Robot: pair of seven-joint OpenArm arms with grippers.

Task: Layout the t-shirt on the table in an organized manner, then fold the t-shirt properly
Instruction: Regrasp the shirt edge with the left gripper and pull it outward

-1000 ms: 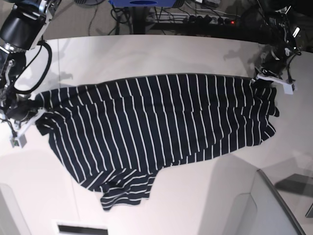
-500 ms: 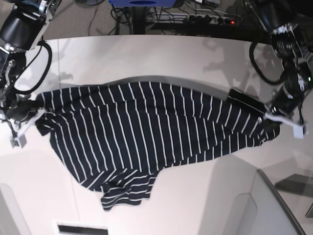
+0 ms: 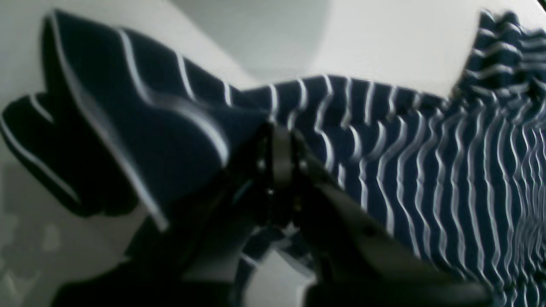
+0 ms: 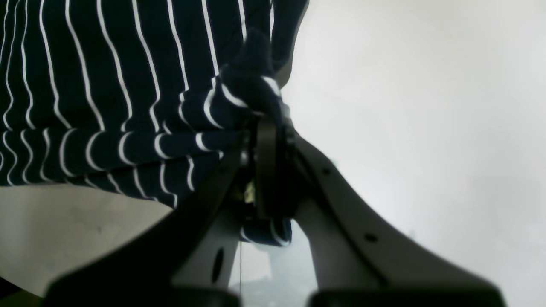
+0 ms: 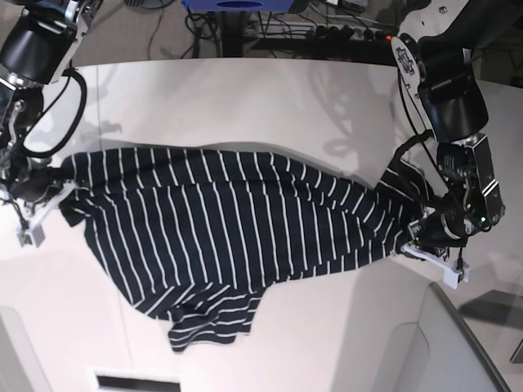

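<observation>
The dark t-shirt (image 5: 229, 229) with thin white stripes lies stretched across the white table (image 5: 245, 98), with a rumpled flap at its near left. On the right of the base view, my left gripper (image 5: 421, 238) is shut on the shirt's right corner, low over the table. The left wrist view shows the left gripper (image 3: 279, 143) pinching bunched t-shirt fabric (image 3: 426, 170). On the left of the base view, my right gripper (image 5: 47, 192) is shut on the shirt's left end. The right wrist view shows the right gripper (image 4: 266, 123) clamped on a t-shirt fold (image 4: 128, 85).
A grey raised panel (image 5: 470, 347) fills the near right corner. Cables and a power strip (image 5: 335, 33) lie beyond the table's far edge. A dark slot (image 5: 135, 381) sits at the near edge. Bare table (image 4: 405, 106) lies beside the right gripper.
My left gripper has swung from the far right toward the near right with the shirt's corner, dragging that end nearer and narrowing the right side. The right arm has stayed put.
</observation>
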